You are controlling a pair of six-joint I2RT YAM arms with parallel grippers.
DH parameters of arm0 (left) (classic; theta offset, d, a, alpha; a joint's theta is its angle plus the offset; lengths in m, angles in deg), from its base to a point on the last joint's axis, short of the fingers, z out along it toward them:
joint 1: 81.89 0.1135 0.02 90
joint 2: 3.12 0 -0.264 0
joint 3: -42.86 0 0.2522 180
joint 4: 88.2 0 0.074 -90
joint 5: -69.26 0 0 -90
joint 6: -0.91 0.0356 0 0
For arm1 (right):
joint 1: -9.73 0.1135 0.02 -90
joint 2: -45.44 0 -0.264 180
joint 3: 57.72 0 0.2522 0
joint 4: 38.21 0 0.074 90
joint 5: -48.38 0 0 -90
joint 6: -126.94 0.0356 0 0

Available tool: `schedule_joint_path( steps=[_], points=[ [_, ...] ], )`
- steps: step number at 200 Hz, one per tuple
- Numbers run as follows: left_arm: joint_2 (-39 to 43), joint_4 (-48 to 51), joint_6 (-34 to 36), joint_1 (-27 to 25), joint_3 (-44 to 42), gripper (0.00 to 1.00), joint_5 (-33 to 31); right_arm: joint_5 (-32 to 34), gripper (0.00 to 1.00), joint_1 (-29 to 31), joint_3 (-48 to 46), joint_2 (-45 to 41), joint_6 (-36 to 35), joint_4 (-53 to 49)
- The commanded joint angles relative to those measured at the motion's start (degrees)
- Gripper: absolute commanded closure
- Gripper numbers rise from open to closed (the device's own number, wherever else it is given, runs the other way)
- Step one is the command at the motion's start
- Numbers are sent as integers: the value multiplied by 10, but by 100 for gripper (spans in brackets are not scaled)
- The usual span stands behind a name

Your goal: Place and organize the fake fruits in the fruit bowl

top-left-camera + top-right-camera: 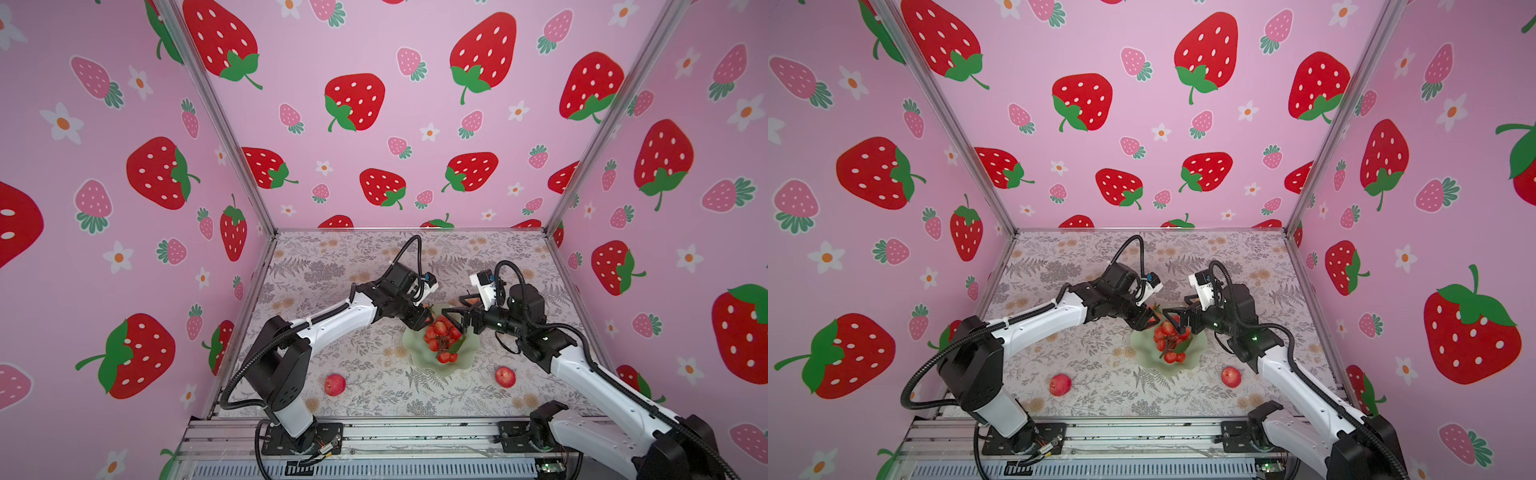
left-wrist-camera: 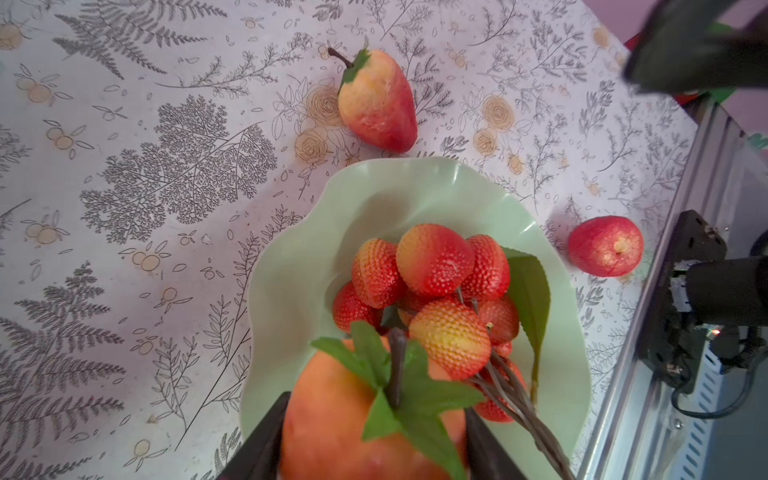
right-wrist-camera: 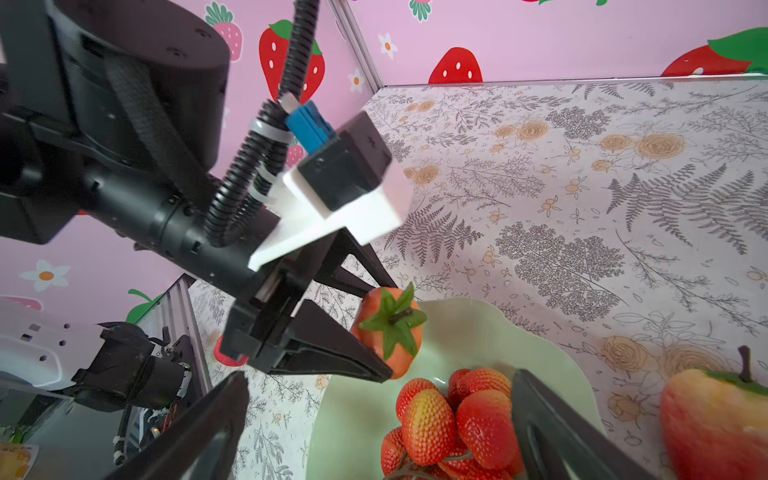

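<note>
Fig.: L arm mid-placement, as I see it from the console

(a) table [image 1: 332,266]: floral cover.
(b) fruit bowl [image 1: 415,354]: mid-table, btwn the two arms; both grippers sit over its far side.
(c) L gripper [image 3: 390,332]: above the bowl's far-left edge, jaws about half spread and clamped on a strawberry [image 2: 353,424]; berry's long axis runs along the fingers, tip back toward the wrist, calyx toward the bowl; whether it touches the bowl I can't tell; bare floor lies just beside the fruit inside, so I judge a short lowering, then release.
(d) R gripper [image 1: 451,322]: jaws fully spread, holding nothing, poised over the bowl close to L gripper; clash risk, in my view.
(e) cherry-like bunch [image 2: 436,286]: lying in the bowl's middle.
(f) L-side apple [image 1: 335,384], R-side apple [image 1: 505,377]: on the table, near side, flanking the bowl.
(g) 2nd strawberry [image 2: 376,99]: on the table, just outside the rim
</note>
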Motion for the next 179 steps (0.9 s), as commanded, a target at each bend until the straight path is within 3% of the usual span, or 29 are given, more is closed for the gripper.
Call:
schedule_joint_path(
  steps=[1,124,131,136,146,179],
  points=[
    [-18,-22,25,-5,12,48,-2,-8,1,-2,-2,-19,3,0],
    [-61,-12,28,-5,25,35,-11,-2,1,-2,-17,-28,9,4],
    [-61,-13,28,-6,23,33,-9,-2,1,-2,-18,-28,9,6],
    [-58,-14,29,-5,23,22,-8,-3,1,-2,-18,-27,9,6],
    [-54,-17,27,-6,20,12,-8,-3,1,-2,-18,-26,9,7],
    [-35,-25,25,-5,17,10,-9,11,1,-2,-16,-23,15,7]
  ],
)
